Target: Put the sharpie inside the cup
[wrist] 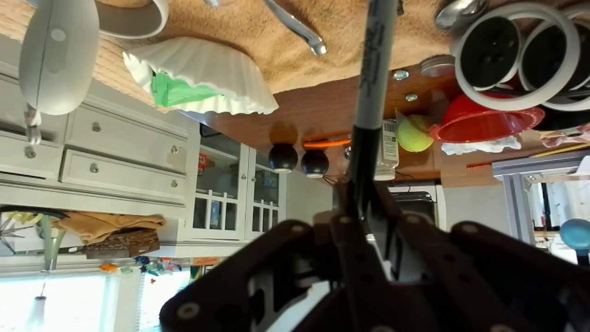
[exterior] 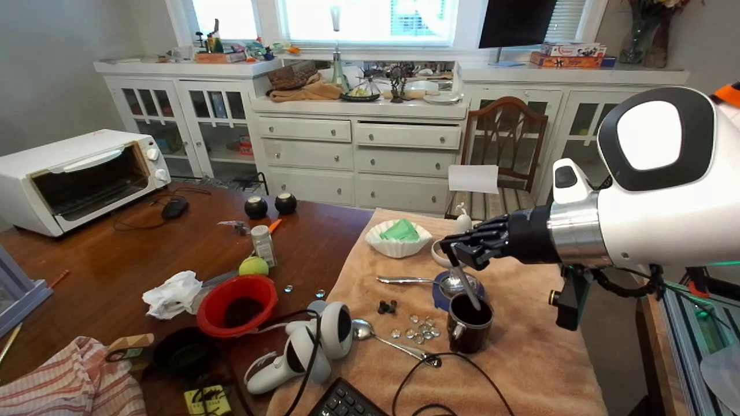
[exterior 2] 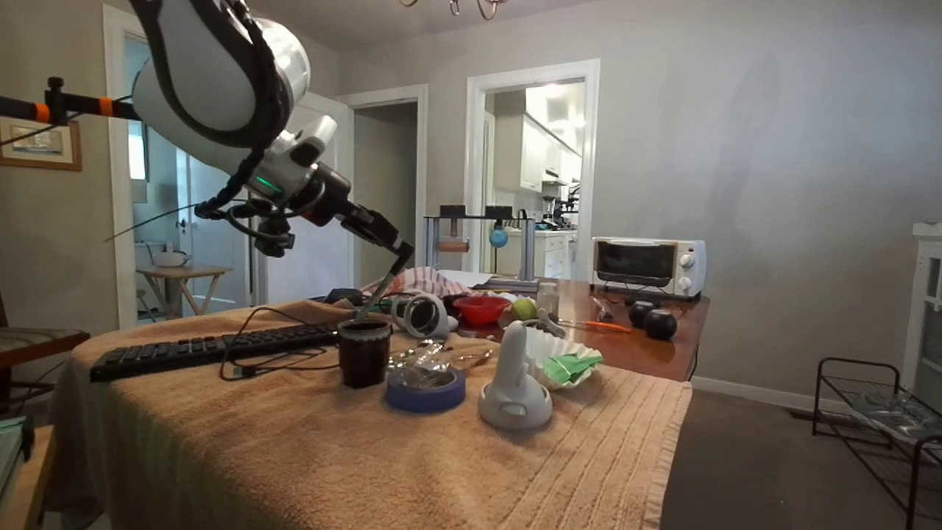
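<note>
My gripper [wrist: 362,198]: clamped, loaded. Cup [exterior: 469,333]: upright, near right in an exterior view. Sharpie [exterior: 467,288]: clamped by me at black end, tilted, lower tip at cup's mouth, depth unclr; prob. light, stiff, slick; cap-end hold OK.

A red bowl [exterior: 214,311] sits on the wooden surface [exterior: 115,251]. Just beside the bowl lie a tennis ball [exterior: 253,266] and a crumpled white wad [exterior: 172,295]; a jar [exterior: 263,245] stands near the bowl. Well apart from the bowl are a white toaster oven [exterior: 87,179] and a fluted white dish [exterior: 396,249].
</note>
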Controlling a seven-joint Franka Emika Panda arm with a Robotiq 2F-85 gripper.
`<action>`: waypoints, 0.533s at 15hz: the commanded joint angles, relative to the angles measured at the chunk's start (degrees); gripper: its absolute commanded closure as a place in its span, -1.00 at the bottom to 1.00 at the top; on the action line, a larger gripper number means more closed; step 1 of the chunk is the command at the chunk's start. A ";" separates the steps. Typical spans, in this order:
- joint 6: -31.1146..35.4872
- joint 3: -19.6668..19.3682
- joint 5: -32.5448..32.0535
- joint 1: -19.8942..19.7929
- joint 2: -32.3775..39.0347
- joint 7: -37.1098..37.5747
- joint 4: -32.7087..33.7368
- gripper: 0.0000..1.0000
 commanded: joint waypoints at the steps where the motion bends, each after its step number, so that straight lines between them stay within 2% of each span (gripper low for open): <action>1: -1.10 7.03 -3.53 -6.30 2.73 5.36 0.35 0.93; 8: -2.81 12.93 -5.16 -11.75 5.87 7.45 0.61 0.93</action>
